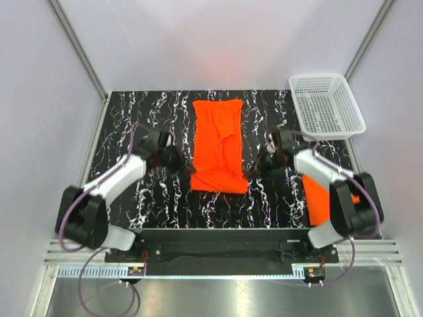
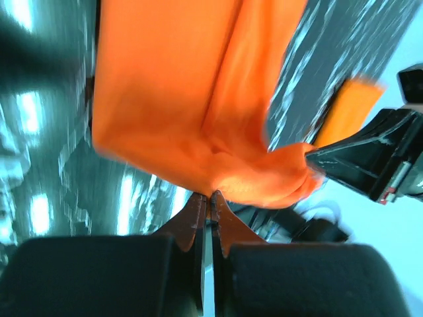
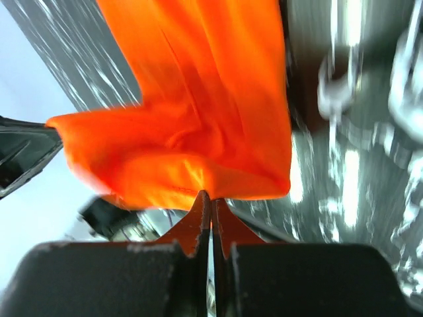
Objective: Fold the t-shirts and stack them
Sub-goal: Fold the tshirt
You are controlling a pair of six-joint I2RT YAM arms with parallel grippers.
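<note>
Since both grippers were pinched onto the near end of the t-shirt [image 1: 218, 142], one corner each, I'd say the coming move hinged on how the cloth ran from them; its long axis lay straight ahead of the fingers, a narrow strip reaching toward the far side of the table [image 1: 132, 119]. The left gripper [image 2: 209, 196] had its jaws together on the near-left corner; the right gripper [image 3: 210, 195] was clamped the same way on the near-right one; orange bunched up right at both sets of tips and sagged between them. Neither arm was nearer, it was pretty much symmetric, so my guess was they'd have to carry that end forward together to keep it square. Ahead of the fingers there was only shirt, then a bit of bare tabletop past its far end; the basket [image 1: 328, 105] sat ahead of the right gripper and well off to its outer side; a second orange shirt [image 1: 316, 198] lay behind that gripper, out by its arm's base, and looked clear of a forward fold.
</note>
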